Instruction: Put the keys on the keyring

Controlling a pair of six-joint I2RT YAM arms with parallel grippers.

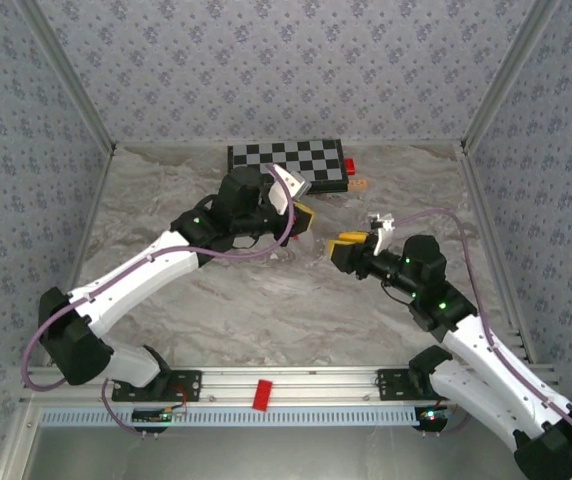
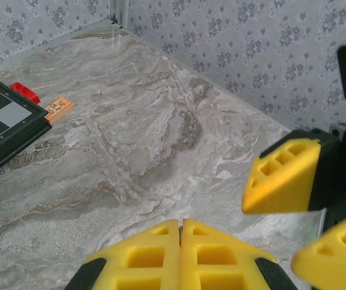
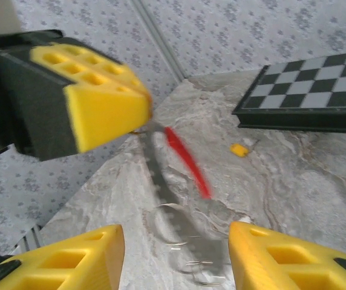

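The keyring (image 3: 161,175), a thin grey loop with a bright red section (image 3: 188,160), hangs blurred from the shut yellow tips of my left gripper (image 3: 141,115). In the left wrist view the left gripper (image 2: 181,225) is closed on a thin dark sliver. Just below and in front of the hanging ring, my right gripper (image 3: 176,232) stands open, with the ring's lower end between its fingers (image 3: 76,257) but not touching them. A tiny yellow-orange key (image 3: 239,150) lies on the marble beside the chessboard. From above, the left gripper (image 1: 304,215) and right gripper (image 1: 344,243) nearly meet mid-table.
The chessboard (image 1: 288,160) lies at the back of the table, with a small red block (image 1: 349,166) at its right end and the key (image 1: 359,184) just in front. Patterned walls (image 1: 266,60) close in the back and sides.
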